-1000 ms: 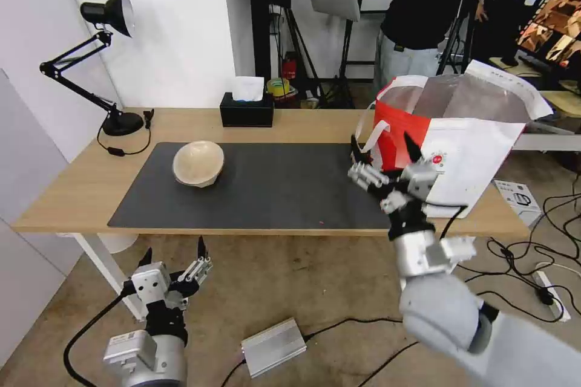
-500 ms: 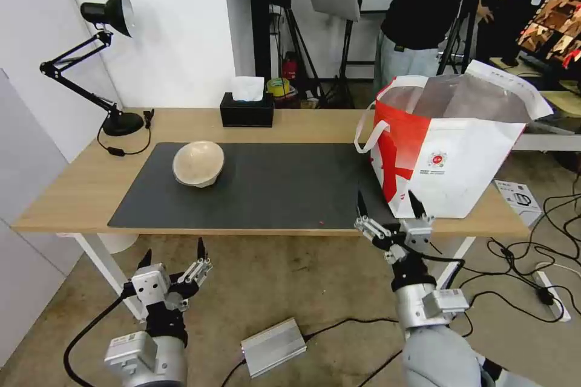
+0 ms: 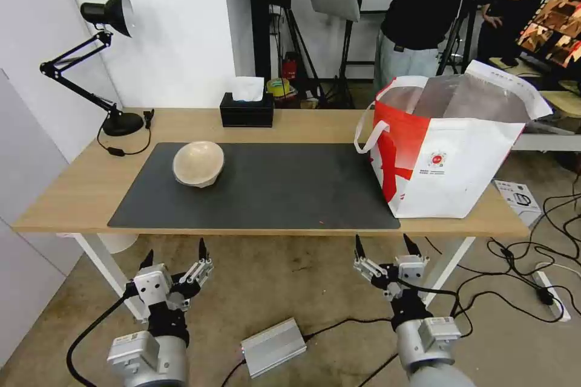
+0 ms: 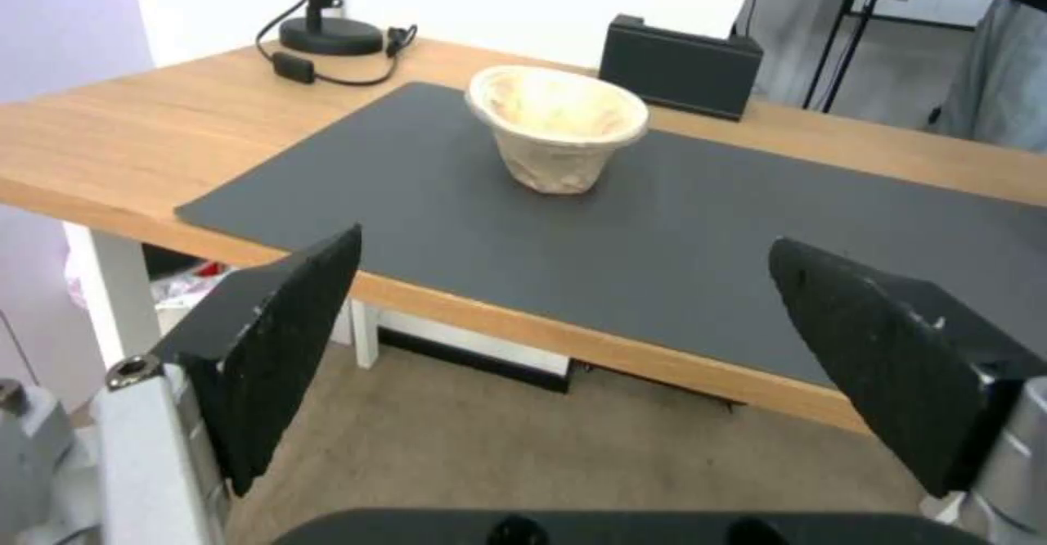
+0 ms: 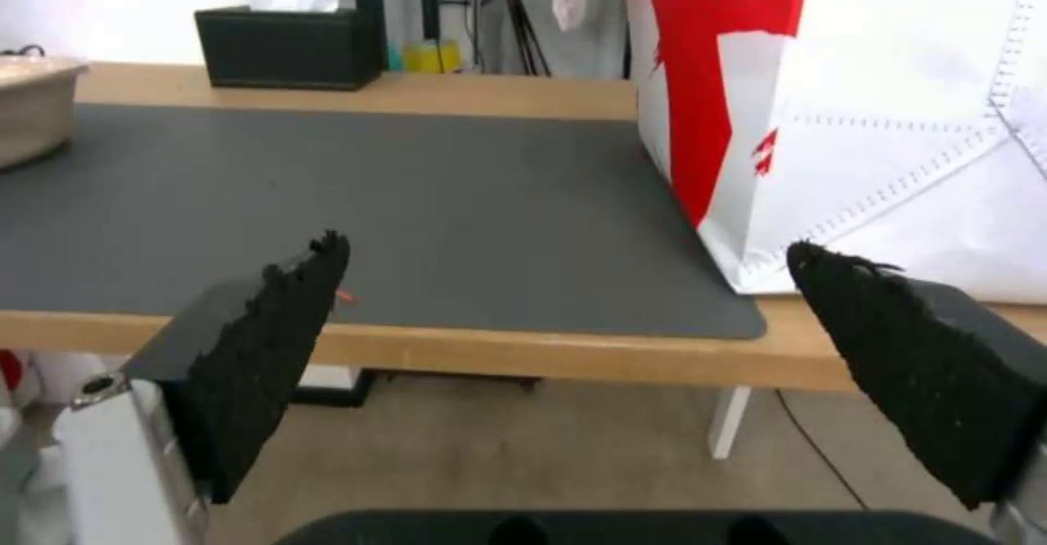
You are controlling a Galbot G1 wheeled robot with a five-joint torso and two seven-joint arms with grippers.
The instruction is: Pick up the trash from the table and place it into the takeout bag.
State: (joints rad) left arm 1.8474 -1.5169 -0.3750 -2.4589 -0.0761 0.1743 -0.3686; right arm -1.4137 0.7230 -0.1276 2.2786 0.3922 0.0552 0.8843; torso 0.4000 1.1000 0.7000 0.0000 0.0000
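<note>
Sitting near the dark mat's left end on the surface (image 3: 302, 124), the beige pulp-fibre bowl (image 3: 198, 162) looks light and crushable, best pinched at its rim; both end effectors, left (image 3: 174, 256) and right (image 3: 385, 248), hang spread apart below the front edge.

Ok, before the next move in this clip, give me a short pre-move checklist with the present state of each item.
1. Left gripper open and holding nothing, below the table's near edge: ok.
2. Right gripper open and holding nothing, also below the near edge: ok.
3. Beige bowl upright on the grey mat, nothing touching it: ok.
4. Takeout bag standing on the table with its mouth open: ok.
5. What is already inside the bag: cannot tell, the walls hide the bottom.
6. Table cleared of trash: not ok, the beige bowl is on it.
</note>
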